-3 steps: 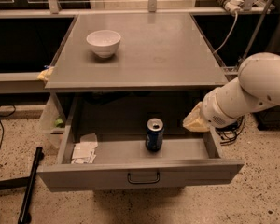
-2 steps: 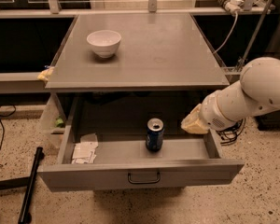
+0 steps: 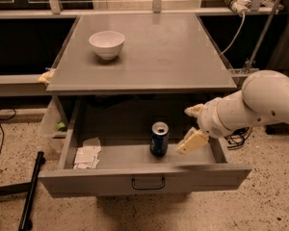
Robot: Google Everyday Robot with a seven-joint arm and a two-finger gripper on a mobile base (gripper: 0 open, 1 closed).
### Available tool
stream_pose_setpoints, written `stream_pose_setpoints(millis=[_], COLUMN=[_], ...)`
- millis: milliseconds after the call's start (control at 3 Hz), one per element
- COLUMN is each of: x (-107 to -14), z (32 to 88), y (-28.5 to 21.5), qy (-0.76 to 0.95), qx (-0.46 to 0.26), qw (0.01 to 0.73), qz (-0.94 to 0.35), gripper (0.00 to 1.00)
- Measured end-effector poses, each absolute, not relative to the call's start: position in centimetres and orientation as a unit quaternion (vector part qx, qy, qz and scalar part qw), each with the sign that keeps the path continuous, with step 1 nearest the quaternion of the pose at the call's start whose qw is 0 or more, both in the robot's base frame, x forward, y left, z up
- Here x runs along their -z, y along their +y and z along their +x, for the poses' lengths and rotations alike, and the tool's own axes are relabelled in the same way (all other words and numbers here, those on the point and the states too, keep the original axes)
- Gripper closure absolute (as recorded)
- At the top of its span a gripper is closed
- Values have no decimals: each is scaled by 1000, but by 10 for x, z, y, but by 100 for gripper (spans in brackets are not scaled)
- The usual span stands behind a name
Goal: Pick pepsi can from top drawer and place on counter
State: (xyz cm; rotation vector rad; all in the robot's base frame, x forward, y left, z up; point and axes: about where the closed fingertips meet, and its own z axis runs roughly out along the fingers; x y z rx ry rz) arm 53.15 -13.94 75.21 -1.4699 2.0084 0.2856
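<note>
Fingers spread, the gripper has come nearer the pepsi can in the top drawer to grab it

The worktop is a flat matte grey with no pattern, and the bowl on it is plain white. The top drawer is the same grey, slightly paler on its front panel, with a dark handle. Inside it, the pepsi can is deep blue with a silver top, and the folded papers are white. The hand, over the drawer's right end just beside the can, has cream-yellow fingers, set apart, on a glossy white arm. The floor is beige, speckled with dark flecks, and a black pole lies across it.
</note>
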Motion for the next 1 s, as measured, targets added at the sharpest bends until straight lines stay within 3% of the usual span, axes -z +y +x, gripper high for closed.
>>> stream_pose_setpoints(millis=[1000], x=[-699], z=[558], y=[-106], qy=[731], qx=[-108], qw=[344], qz=[-579], gripper=[23])
